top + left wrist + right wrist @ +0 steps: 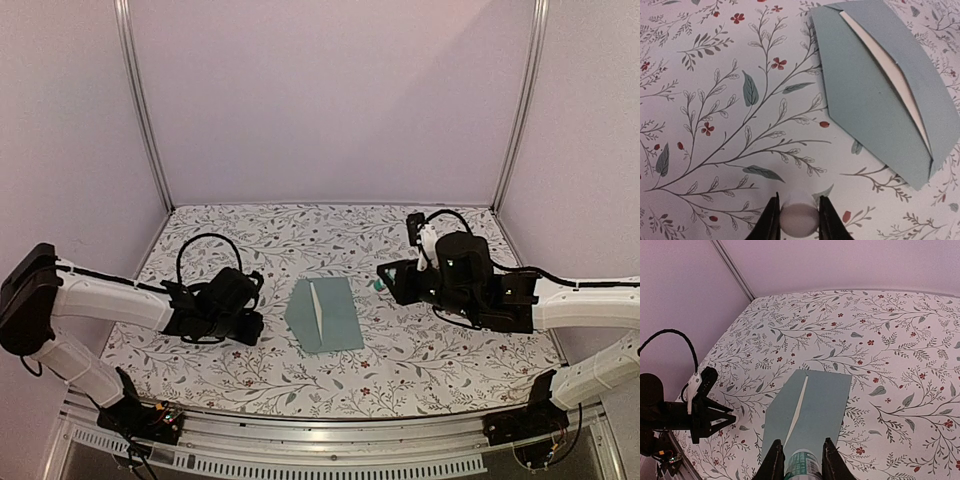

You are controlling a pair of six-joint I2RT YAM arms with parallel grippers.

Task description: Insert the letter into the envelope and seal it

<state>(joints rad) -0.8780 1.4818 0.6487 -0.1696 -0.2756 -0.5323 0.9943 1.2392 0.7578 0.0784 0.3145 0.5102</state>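
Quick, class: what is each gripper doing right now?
Left gripper: closed on a whitish round cap.
Right gripper: closed on a green-and-white glue stick.

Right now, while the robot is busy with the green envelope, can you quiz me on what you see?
1. True or false: the envelope lies on the flowery table.
2. What does the right tool hold? A) a green-and-white tube B) a spoon C) nothing
3. Fill in: the round piece in the left tool is coloured ____.
Key: 1 true; 2 A; 3 white.
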